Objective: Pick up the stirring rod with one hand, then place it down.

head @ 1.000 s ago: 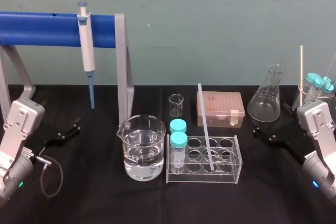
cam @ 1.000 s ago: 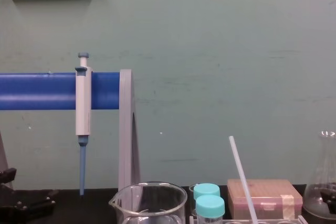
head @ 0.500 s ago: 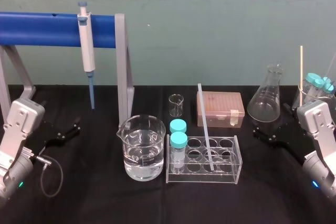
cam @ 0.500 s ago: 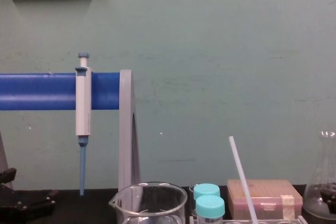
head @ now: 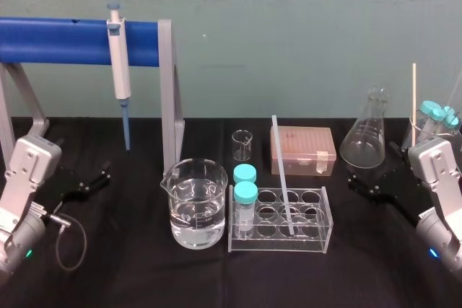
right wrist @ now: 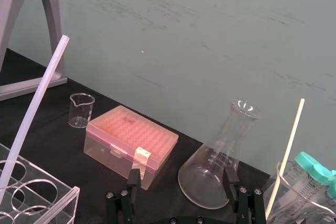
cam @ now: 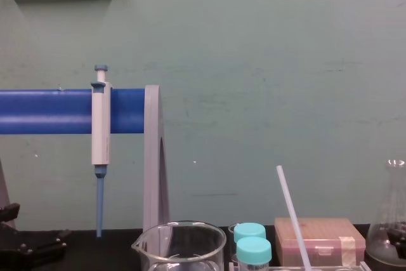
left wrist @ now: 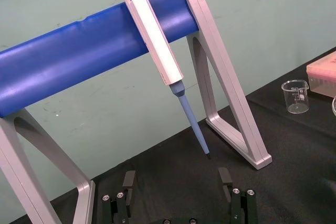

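Both black two-fingered grippers, left gripper (left wrist: 177,179) and right gripper (right wrist: 181,178), sit wide open; pick-up unstarted, one must reach the thin white translucent stirring rod (head: 282,174) leaning in the clear rack (head: 317,242).

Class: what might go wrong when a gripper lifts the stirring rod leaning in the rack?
1. The stirring rod leans in the clear rack; a slanted pull may drag or tip the rack and its capped tubes.
2. The water-filled beaker stands beside the rack, so the left gripper might knock it reaching in.
3. The right gripper sits near the flask and could brush it.
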You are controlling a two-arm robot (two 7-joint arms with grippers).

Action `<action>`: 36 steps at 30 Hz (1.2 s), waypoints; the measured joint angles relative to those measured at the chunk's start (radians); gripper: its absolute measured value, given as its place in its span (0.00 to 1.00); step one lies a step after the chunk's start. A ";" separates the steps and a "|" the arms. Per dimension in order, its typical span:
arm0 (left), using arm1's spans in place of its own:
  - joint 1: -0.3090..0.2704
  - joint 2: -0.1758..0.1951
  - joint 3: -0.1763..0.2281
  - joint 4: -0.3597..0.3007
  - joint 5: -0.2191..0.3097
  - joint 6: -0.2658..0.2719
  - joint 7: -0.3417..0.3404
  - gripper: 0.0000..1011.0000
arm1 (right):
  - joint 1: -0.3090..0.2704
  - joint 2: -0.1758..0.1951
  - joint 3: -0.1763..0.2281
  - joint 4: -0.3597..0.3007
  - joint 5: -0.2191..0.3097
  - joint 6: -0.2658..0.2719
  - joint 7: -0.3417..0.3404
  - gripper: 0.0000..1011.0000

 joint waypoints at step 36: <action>0.000 0.000 0.000 0.000 0.000 0.000 0.000 0.99 | 0.094 -0.202 0.066 -0.065 0.340 0.305 0.293 0.99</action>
